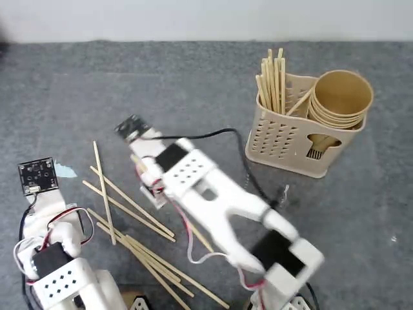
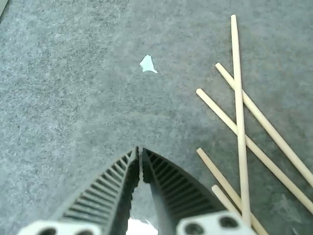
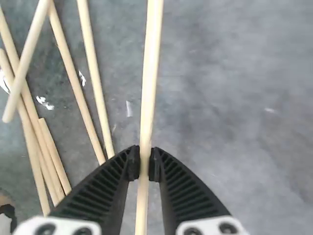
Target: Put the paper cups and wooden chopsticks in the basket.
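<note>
a: where are the task's things?
b: a stack of tan paper cups [image 1: 340, 97] sits in one compartment of the beige slotted plastic basket [image 1: 277, 139]. a bundle of wooden chopsticks [image 1: 272, 81] stands upright in the compartment beside it. the basket is on the far right of the grey felt-like worktop [image 1: 193, 84].
a: and the others?
b: loose wooden chopsticks [image 1: 129, 206] lie criss-crossed on the worktop, well apart from the basket, between the two arms.
a: the tools?
b: the right tool [image 3: 142, 161] is pinched narrow on one pale wooden chopstick [image 3: 149, 88], which runs lengthwise between its tips, beside the loose ones. the left tool [image 2: 140, 152] has its tips together with nothing between them, over bare worktop near a small pale scrap [image 2: 147, 64].
</note>
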Controlling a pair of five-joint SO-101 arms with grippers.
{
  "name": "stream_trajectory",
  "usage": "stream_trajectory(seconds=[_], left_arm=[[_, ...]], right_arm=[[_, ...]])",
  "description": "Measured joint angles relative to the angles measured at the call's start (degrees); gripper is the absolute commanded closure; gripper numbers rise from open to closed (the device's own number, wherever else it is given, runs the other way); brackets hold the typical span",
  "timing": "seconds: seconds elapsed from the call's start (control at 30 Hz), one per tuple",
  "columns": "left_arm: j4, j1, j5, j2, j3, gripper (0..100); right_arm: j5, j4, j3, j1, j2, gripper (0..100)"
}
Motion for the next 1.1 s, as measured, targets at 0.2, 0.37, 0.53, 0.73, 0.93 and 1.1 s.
stream_trajectory(seconds=[0.2,0.37,0.53,0.73,0.93,1.1], left_arm=[[0.0,0.0,0.0,0.0,0.0,99],[0.0,0.0,0.0,0.0,0.0,99],[0.0,0.0,0.0,0.0,0.0,99],[0.0,0.0,0.0,0.0,0.0,99],[0.0,0.0,0.0,0.0,0.0,99],[0.0,0.0,0.0,0.0,0.0,99]], right_arm=[[3.0,0.2,7.6,4.8,-19.2,99.1],[6.3,0.4,8.4,11.6,-34.0,99.1],[6.9,0.1,8.4,17.1,-45.9,99.1],[10.8,-6.5,8.4,25.2,-56.2,99.1],[11.2,-17.8,8.4,33.5,-60.0,99.1],[9.8,-30.1,14.5,38.6,-60.0,99.1]])
